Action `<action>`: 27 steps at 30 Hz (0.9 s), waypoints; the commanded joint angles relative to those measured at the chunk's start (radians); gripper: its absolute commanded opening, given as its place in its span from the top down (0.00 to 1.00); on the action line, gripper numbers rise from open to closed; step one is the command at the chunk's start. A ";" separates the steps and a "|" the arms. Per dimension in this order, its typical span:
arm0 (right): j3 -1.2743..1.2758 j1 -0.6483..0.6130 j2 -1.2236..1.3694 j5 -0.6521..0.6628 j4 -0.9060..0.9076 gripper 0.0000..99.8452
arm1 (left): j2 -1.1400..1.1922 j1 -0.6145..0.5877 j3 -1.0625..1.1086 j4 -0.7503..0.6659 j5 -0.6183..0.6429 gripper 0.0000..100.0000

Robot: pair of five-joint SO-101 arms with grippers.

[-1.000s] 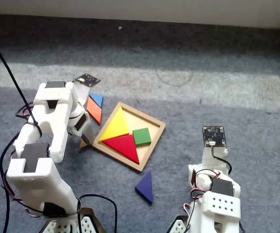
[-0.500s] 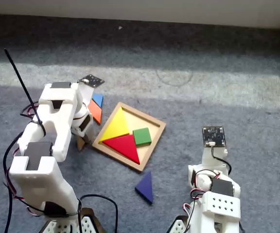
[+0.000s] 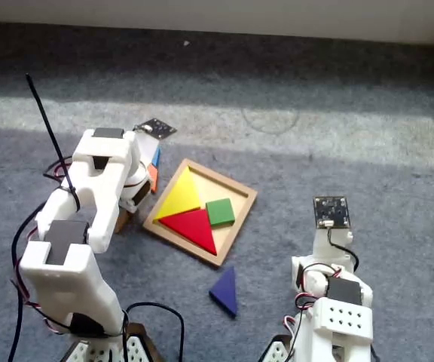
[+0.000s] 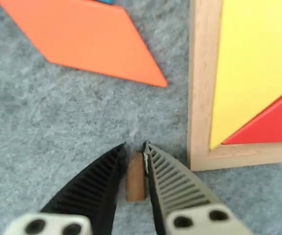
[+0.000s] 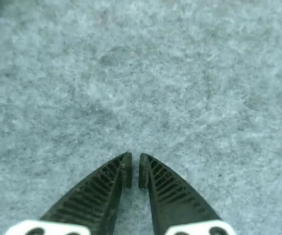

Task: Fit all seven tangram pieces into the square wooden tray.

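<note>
My left gripper point(image 4: 135, 157), jaws clamped on a small tan piece point(image 4: 135, 182), sits just left of the half-filled tray point(image 4: 198, 88) at the high view's centre; next, I judge, the piece must clear the rim; right gripper point(image 5: 131, 171) jaws closed, empty.

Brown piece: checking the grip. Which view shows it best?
Left wrist view: the brown piece is pinched in the left gripper, close up. High view: a sliver beside the arm. Right wrist view: carpet.
</note>
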 commanded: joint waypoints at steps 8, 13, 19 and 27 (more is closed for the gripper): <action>-0.002 0.010 -0.015 0.011 -0.019 0.97 | -0.064 0.025 -0.010 0.061 0.009 1.00; -0.002 0.010 -0.015 0.011 -0.019 0.97 | -0.249 0.094 -0.004 0.133 0.012 1.00; -0.004 0.038 -0.015 0.011 -0.021 0.97 | -0.334 0.271 -0.008 0.140 0.107 1.00; -0.005 0.056 -0.015 0.012 -0.021 0.97 | -0.332 0.433 -0.002 0.031 0.276 1.00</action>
